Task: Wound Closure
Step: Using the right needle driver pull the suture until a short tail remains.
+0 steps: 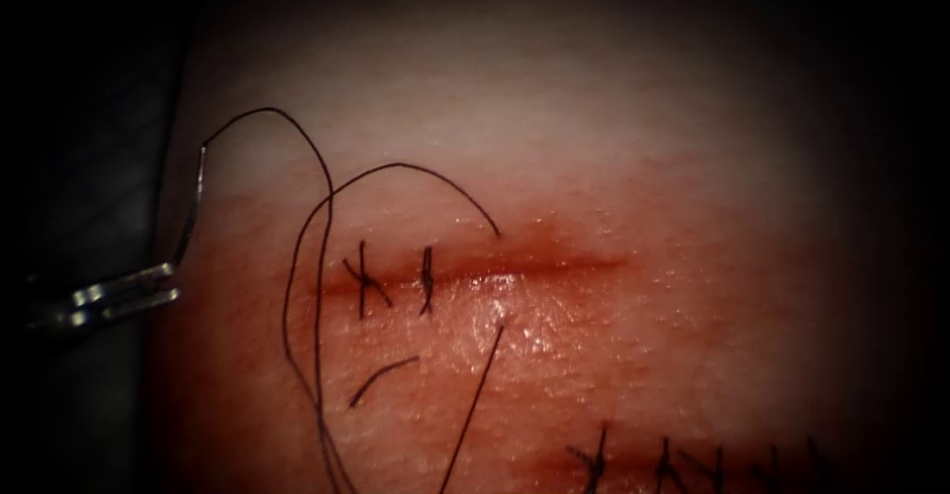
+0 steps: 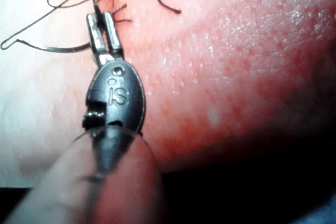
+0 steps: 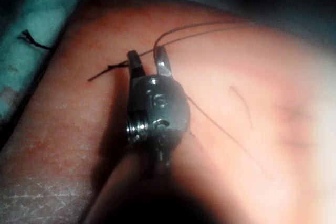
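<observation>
My left tool sits off the tissue's edge at nine o'clock from the cut, its jaws closed on the needle near one end of its curve. The rest of the needle rises toward twelve o'clock, clear of the tissue and not in it; held that way, I judge, it keeps the point off the surface and the thread slack. The thread leaves the needle's top end, arches over and drops in loose loops left of the cut, with another strand curving in to the cut beside two finished stitches.

My right tool hovers over the tissue with its jaws apart; thread runs close past them, but I grip nothing that I can make out.

The surface is pale toward twelve o'clock, pinker and wet-shiny round the cut, with a loose cut end of thread lying at seven o'clock from it. A second stitched line lies toward five o'clock. A teal cloth lies beyond the tissue's edge.
</observation>
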Tool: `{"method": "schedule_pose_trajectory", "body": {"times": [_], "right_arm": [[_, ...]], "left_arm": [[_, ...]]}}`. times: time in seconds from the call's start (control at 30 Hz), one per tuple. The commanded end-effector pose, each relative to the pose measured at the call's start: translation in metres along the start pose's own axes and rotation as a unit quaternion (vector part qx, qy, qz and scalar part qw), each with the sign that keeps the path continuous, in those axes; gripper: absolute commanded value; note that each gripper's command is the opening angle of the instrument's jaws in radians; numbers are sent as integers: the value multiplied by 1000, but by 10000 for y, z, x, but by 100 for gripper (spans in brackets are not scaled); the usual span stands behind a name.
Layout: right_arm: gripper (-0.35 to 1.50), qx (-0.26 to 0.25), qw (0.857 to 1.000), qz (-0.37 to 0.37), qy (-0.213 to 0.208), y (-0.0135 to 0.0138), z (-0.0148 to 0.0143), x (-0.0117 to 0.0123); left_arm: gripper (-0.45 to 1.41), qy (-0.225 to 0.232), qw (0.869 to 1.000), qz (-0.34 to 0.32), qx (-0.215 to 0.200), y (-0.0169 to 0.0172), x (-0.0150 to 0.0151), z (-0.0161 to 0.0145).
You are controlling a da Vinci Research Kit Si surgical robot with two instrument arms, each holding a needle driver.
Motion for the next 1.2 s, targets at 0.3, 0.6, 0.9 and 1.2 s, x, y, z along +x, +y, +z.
{"method": "schedule_pose_trajectory", "body": {"times": [0.3, 0.6, 0.9, 1.2], "right_arm": [[125, -77, 996, -33, -11, 110, -49, -82], [89, -89, 994, -36, -51, 145, -13, -154], [-35, -31, 998, -14, -43, 115, -34, -140], [-35, 7, 1000, -29, -4, 11, -34, -22]], "left_arm": [[-45, -17, 999, 7, 48, -35, -16, -31], [-45, -30, 998, 12, 62, -44, -29, -33], [-45, -35, 997, 14, 66, -43, -30, -31], [-45, -35, 997, 15, 67, -41, -34, -28]]}}
